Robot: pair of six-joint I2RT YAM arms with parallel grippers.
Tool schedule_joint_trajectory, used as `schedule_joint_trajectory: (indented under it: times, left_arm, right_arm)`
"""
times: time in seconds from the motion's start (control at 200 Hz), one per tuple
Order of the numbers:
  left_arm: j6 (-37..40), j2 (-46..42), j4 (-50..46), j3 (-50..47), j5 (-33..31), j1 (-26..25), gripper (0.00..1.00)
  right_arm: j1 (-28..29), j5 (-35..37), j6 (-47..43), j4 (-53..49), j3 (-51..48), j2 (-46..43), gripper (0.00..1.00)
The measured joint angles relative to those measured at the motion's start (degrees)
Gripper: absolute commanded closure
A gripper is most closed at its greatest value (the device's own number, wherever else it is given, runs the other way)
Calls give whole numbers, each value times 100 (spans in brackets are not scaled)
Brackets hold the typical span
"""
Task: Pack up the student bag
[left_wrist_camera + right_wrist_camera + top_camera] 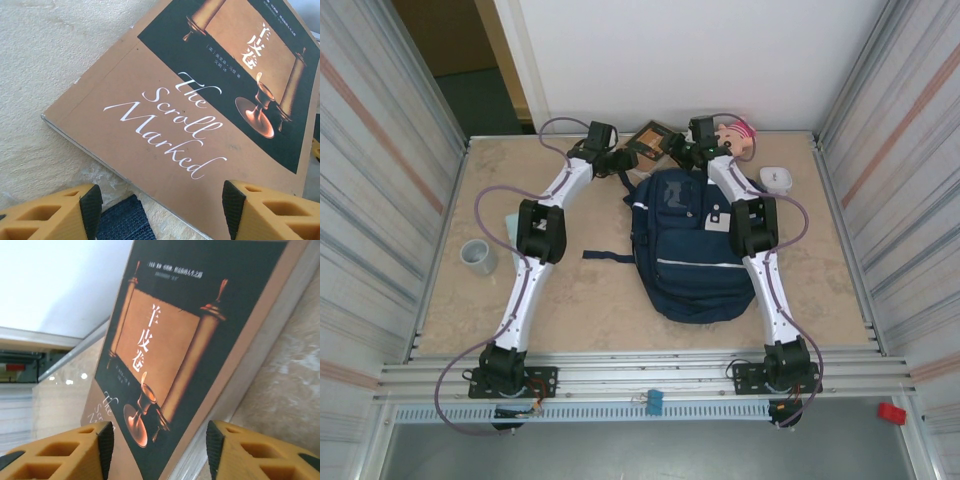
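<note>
Book [648, 138] is bracketed by left gripper [160, 207] and right gripper [159, 442] — both parted, nothing clamped — seemingly for bagging.

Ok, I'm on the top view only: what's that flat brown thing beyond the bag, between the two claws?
Observer: A book. The left wrist view reads its white script title, "The Scroll Marked".
Operator: Is the left claw on it?
Observer: No. The left claw is open, and below its spread fingers lie the book's near edge and a navy strap.
Operator: And the right one?
Observer: The right claw is open too. It faces the cover's dark panel, which shows a scroll and a goblet, and I see nothing clamped between its pads.
</note>
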Motion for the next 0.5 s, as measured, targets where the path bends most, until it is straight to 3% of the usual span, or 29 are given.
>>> schedule_joint_trajectory:
  times: [0.23, 0.501]
  left_arm:
    - [0, 0, 13, 0, 31, 0, 33]
    - [-20, -76, 181, -188, 140, 26, 33]
  right_arm:
    - [-26, -553, 568, 994, -2, 284, 59]
    - [-26, -833, 992, 1860, -13, 407, 77]
